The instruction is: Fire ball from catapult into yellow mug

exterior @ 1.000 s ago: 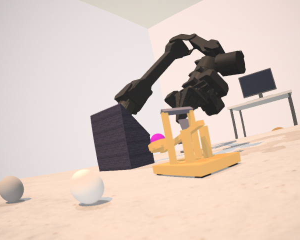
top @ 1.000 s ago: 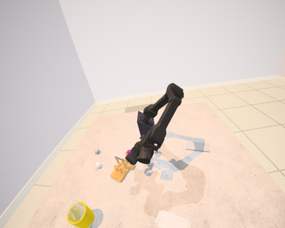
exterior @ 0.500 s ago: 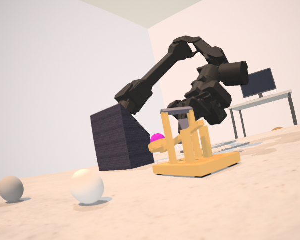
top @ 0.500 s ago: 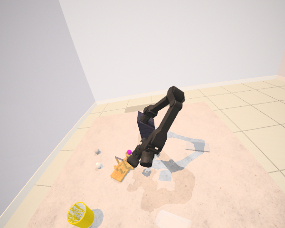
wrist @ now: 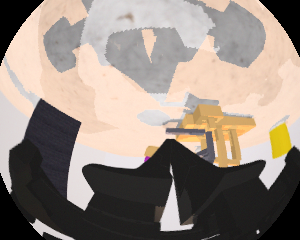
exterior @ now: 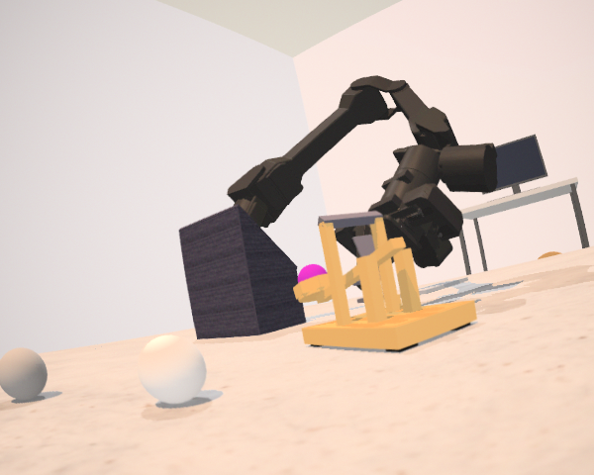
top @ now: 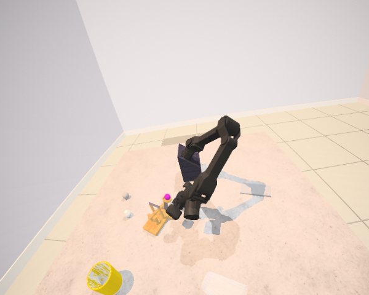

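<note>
The orange wooden catapult (top: 153,222) (exterior: 389,330) (wrist: 217,130) stands on the floor mat. The magenta ball (top: 167,196) (exterior: 311,271) rests in the cup at the end of its arm; in the wrist view only a sliver of the ball (wrist: 148,158) shows beside my fingers. My gripper (top: 168,212) (exterior: 357,243) (wrist: 172,148) is shut and empty, low down right behind the catapult's frame under its grey crossbar. The yellow mug (top: 103,278) (wrist: 280,140) stands upright far in front of the catapult, mouth toward the top camera.
A dark block (top: 189,165) (exterior: 236,276) (wrist: 50,136) carries the arm's base behind the catapult. A grey ball (top: 125,195) (exterior: 22,373) and a white ball (top: 127,213) (exterior: 171,368) lie left of it. A table with a monitor (exterior: 522,196) stands far back.
</note>
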Motion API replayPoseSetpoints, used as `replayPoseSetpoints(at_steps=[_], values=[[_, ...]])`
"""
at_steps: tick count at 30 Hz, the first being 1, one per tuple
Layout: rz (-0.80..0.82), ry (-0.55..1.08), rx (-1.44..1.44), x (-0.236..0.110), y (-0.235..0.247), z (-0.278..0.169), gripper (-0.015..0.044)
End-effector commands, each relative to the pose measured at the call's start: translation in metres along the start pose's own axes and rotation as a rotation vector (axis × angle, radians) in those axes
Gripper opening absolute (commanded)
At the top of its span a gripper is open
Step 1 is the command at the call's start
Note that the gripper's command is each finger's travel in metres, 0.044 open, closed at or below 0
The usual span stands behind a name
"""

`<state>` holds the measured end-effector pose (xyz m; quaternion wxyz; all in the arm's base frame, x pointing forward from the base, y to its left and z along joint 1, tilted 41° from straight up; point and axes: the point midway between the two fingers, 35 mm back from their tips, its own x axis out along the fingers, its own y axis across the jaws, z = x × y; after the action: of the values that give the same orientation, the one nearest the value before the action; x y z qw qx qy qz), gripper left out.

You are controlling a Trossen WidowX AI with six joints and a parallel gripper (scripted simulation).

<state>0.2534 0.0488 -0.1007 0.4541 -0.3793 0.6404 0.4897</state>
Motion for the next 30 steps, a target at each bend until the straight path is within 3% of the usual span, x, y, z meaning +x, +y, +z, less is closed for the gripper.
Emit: replayPoseSetpoints(at_steps=[1, 14, 23, 26, 27, 30], values=[[0.008, -0.001, 0.001, 0.007, 0.003, 0.005, 0.0], [0.009, -0.001, 0.001, 0.023, 0.004, 0.021, 0.0], [-0.003, 0.0, -0.001, -0.104, 0.001, -0.022, 0.0], [-0.004, 0.0, -0.001, -0.108, 0.002, -0.024, 0.0], [-0.022, -0.015, 0.015, -0.094, -0.005, -0.017, 0.0026], [-0.034, -0.044, 0.075, -0.095, -0.02, -0.022, 0.0105]])
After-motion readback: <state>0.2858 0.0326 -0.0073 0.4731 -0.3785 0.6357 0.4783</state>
